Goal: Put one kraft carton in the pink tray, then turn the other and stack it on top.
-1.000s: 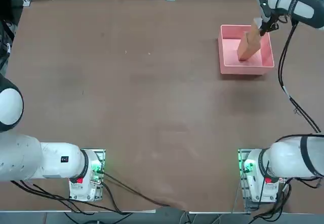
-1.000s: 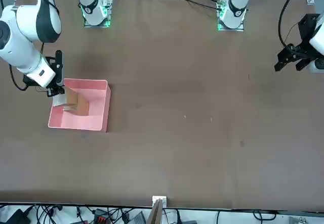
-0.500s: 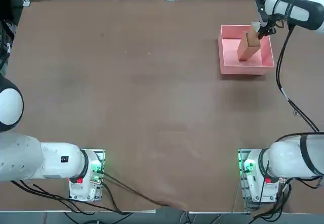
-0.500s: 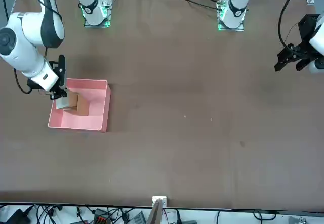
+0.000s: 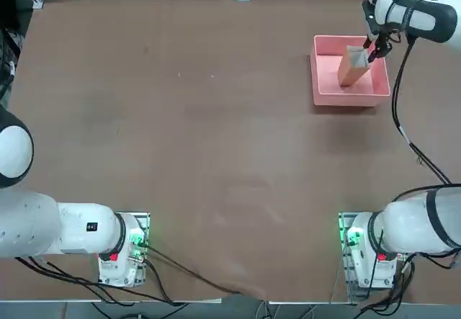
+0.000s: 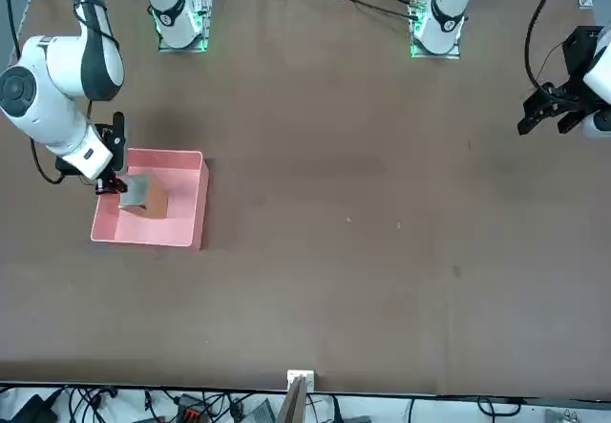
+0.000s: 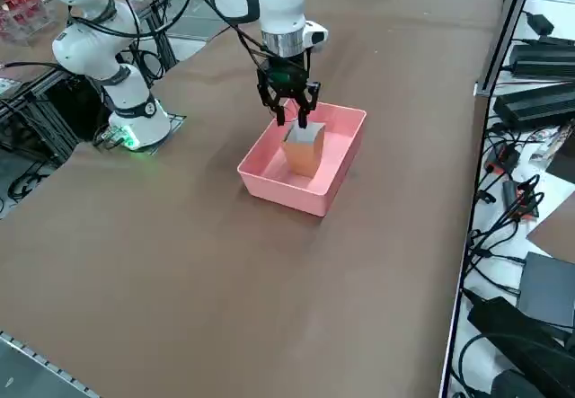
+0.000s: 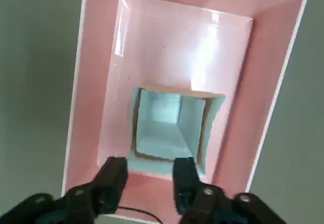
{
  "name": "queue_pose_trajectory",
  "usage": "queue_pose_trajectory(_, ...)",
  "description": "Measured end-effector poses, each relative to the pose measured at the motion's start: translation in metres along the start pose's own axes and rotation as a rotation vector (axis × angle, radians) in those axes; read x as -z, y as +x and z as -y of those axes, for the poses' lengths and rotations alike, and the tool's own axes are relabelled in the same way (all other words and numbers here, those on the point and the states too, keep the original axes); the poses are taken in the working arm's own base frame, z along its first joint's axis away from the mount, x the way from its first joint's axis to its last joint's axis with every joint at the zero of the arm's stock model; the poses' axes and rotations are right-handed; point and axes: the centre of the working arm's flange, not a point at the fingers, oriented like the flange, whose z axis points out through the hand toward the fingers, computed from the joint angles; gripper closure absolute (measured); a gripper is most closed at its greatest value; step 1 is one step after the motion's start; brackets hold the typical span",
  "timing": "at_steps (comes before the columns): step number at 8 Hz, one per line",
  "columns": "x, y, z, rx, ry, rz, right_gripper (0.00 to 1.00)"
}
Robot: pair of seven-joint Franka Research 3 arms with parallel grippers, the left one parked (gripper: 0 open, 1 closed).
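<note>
At the robot's own edge of the brown table (image 5: pixel 216 153), the right arm's white base (image 5: pixel 374 250) sits with a green light glowing at its foot, and the arm reaches from there across to the far right corner. Out at that corner lies the shallow, roughly square pink tray (image 5: pixel 324 88) with raised walls, resting flat on the tabletop. Inside it stands a small kraft-brown cardboard carton (image 7: pixel 304 151), upright on the tray floor with its open mouth facing up; the wrist view looks straight down into its pale interior (image 8: pixel 167 128). It stands towards the tray's far side in the overhead view and touches none of the side walls that can be made out. Only this one carton shows in any view.

Just above the carton's far rim hangs the right gripper (image 7: pixel 292 115), pointing down from the white wrist. Its two black fingers (image 8: pixel 112 176) stand apart with a clear gap between them, spread over the carton's edge and clamping nothing. From the side view the fingertips are at about the level of the carton's top; whether they touch the cardboard cannot be told.
</note>
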Motion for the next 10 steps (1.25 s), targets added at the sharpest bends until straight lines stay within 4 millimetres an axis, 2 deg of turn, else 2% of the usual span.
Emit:
queue_pose_trajectory(2, 0.013, -0.002, -0.003, -0.039, 0.019, 0.000, 0.02)
queue_pose_trajectory(3, 0.033, -0.004, -0.007, -0.075, 0.035, 0.001, 0.00)
queue_pose_trajectory(5, 0.090, -0.010, -0.013, -0.234, 0.062, -0.014, 0.00)
queue_pose_trajectory(8, 0.182, -0.016, -0.019, -0.611, 0.033, -0.058, 0.00)
queue_pose_trajectory(10, 0.221, -0.016, -0.021, -0.873, -0.011, -0.072, 0.00)
